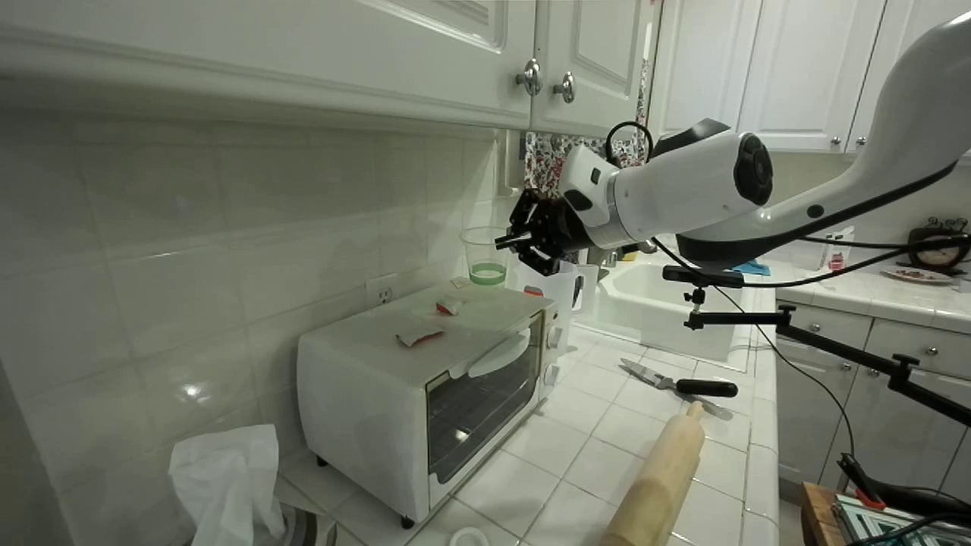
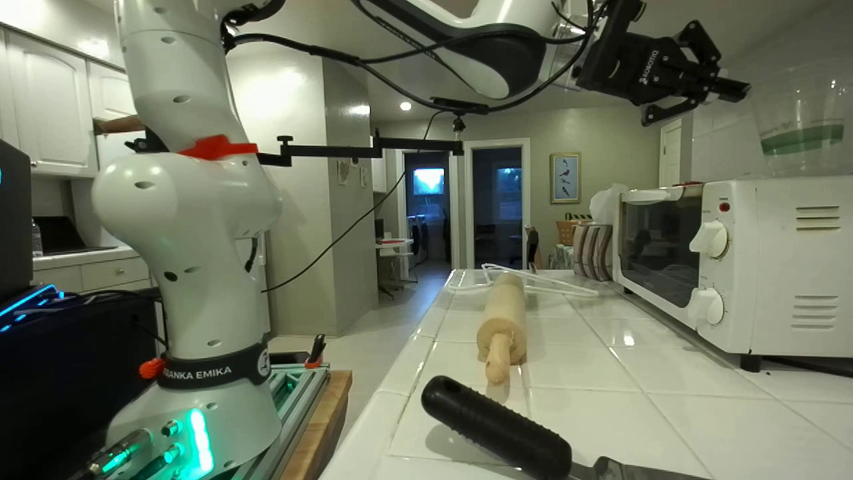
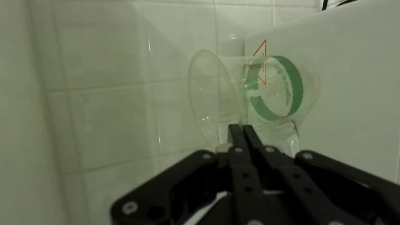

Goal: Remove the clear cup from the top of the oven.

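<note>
The clear cup (image 1: pixel 485 258) is see-through with a green band and stands upright at the knob end of the oven (image 1: pixel 364 425), on its top or just above it; I cannot tell which. The cup also shows in an exterior view (image 2: pixel 803 139) and in the wrist view (image 3: pixel 295 84). My gripper (image 1: pixel 507 241) is at the cup's rim, coming from the side; it also shows in an exterior view (image 2: pixel 736 90). In the wrist view the fingertips (image 3: pixel 240 127) are nearly together with the cup's thin wall pinched between them.
Torn wrapper pieces (image 1: pixel 419 335) lie on the oven top. Wall cabinets (image 1: pixel 425 45) hang above and a tiled wall (image 1: pixel 303 212) stands behind. A rolling pin (image 1: pixel 660 478) and a black-handled utensil (image 1: pixel 705 387) lie on the counter. A sink (image 1: pixel 645 303) is beyond.
</note>
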Tool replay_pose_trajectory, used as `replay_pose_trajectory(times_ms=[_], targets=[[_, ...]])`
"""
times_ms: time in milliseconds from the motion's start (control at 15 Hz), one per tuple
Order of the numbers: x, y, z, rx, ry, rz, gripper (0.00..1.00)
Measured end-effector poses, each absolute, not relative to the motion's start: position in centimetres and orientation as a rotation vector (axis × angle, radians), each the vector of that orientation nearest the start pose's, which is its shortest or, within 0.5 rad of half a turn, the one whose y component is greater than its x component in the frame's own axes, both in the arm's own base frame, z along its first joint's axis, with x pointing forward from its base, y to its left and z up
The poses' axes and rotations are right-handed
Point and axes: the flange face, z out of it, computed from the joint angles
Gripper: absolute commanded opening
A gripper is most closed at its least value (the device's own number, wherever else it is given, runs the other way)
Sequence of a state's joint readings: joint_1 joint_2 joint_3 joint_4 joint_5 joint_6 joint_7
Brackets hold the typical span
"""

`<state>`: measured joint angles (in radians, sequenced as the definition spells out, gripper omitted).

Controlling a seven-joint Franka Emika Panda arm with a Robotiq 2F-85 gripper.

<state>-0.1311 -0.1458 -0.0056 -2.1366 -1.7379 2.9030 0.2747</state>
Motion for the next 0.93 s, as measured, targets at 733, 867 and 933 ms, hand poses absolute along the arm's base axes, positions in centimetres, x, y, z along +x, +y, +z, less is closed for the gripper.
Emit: replay_pose_trajectory(times_ms=[733,867,933], targets=[[52.6,5.5,57.5,1.777,1.049,0.708,0.01],[51.5,7.2,59.0,1.756,1.042,0.665,0.01],[51.0,7.8,59.5,1.75,1.038,0.641,0.01]])
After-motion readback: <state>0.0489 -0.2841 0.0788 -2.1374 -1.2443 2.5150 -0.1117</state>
